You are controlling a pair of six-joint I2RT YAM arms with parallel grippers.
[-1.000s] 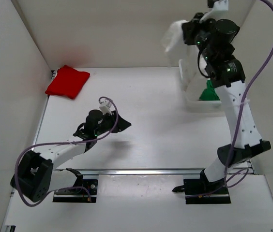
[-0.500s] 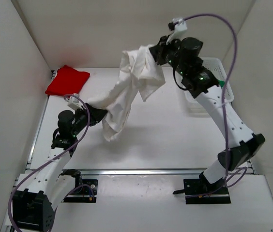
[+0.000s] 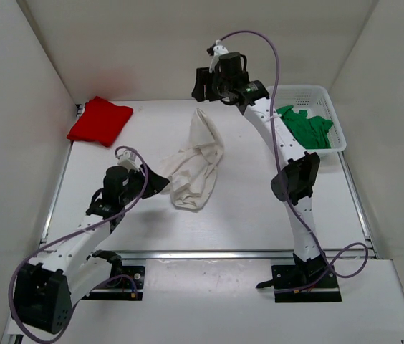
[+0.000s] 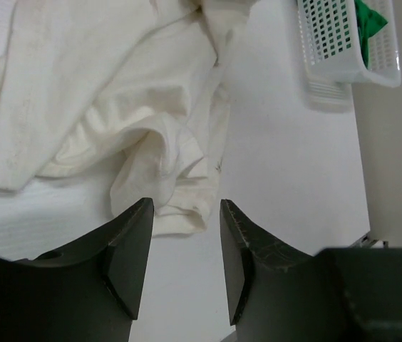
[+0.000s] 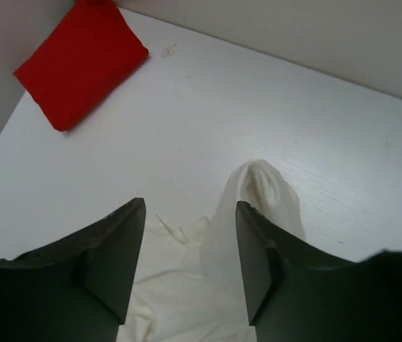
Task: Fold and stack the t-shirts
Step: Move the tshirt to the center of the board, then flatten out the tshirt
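The off-white t-shirt [image 3: 195, 163] lies crumpled in a long heap mid-table. It also fills the upper left of the left wrist view [image 4: 108, 114], and in the right wrist view [image 5: 258, 214] it lies below the fingers. My right gripper [image 3: 203, 89] [image 5: 190, 214] hangs open above the shirt's far end, holding nothing. My left gripper [image 3: 159, 183] [image 4: 185, 214] is open and low, just short of the shirt's near hem, with the shirt's edge showing between its fingertips. The red t-shirt [image 3: 100, 120] [image 5: 80, 60] lies folded at the far left. The green t-shirt [image 3: 304, 127] [image 4: 369, 16] sits in the basket.
A white mesh basket [image 3: 331, 97] [image 4: 336, 50] stands at the far right against the wall. White walls close off the table on the left, back and right. The right arm stretches tall across the middle right of the table.
My right gripper has opened and let go of the off-white shirt, which has dropped in a heap on the table. The right arm swung left; the left gripper moved a little to the left.
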